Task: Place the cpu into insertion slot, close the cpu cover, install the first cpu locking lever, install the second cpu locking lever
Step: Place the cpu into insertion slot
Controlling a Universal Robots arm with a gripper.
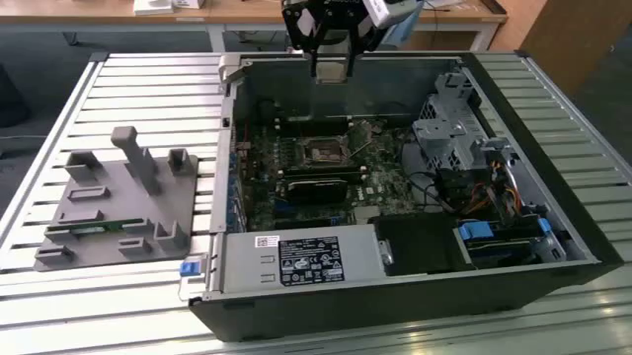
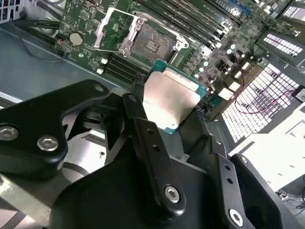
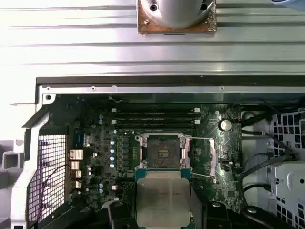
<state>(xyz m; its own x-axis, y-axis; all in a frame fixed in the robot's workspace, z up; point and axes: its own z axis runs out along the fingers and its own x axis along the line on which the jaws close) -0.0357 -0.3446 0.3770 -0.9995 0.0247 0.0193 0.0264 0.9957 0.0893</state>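
Observation:
My gripper (image 2: pixel 169 106) is shut on the cpu (image 2: pixel 172 93), a flat square chip with a dull silver top and a green edge, held by two opposite sides between black fingers (image 2: pixel 138 102). In the exterior view the gripper (image 1: pixel 331 65) hangs above the far wall of the open computer case with the cpu (image 1: pixel 332 72) at its tip. The insertion slot (image 3: pixel 162 152) lies bare on the motherboard, just beyond the held cpu (image 3: pixel 162 202). The cpu cover (image 2: pixel 106 29) stands swung open at one side of the insertion slot (image 2: pixel 148 44). Thin wire levers stand loose beside it.
The open computer case (image 1: pixel 232 170) lies on a slatted metal table (image 1: pixel 148 89). Inside are memory slots (image 3: pixel 155 119), a black card (image 1: pixel 318 186), a drive cage (image 1: pixel 449 133), cables and a power supply (image 1: pixel 296 260). A grey fixture (image 1: pixel 118 200) sits at the exterior view's left.

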